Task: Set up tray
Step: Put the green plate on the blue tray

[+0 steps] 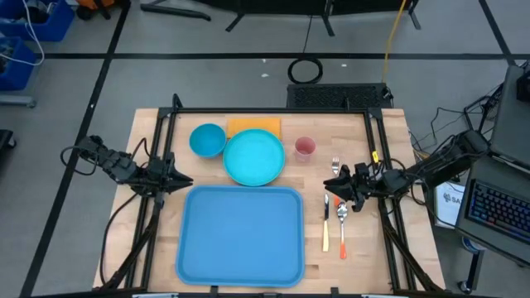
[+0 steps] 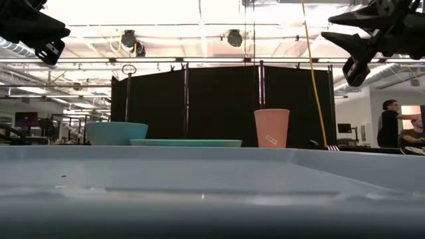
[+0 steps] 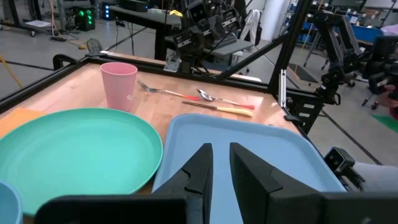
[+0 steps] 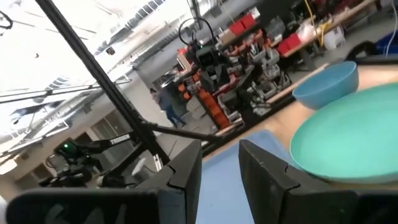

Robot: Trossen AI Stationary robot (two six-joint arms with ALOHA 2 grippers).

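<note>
- Tray [image 1: 241, 236] lies flat at the table's near edge, bare, just in front of the plate [image 1: 253, 157].
- Left gripper [image 1: 184, 180] hovers beside the tray's left corner, fingers nearly together, holding nothing.
- Right gripper [image 1: 333, 187] hangs above the cutlery [image 1: 334, 222], fingers slightly parted, empty.
</note>
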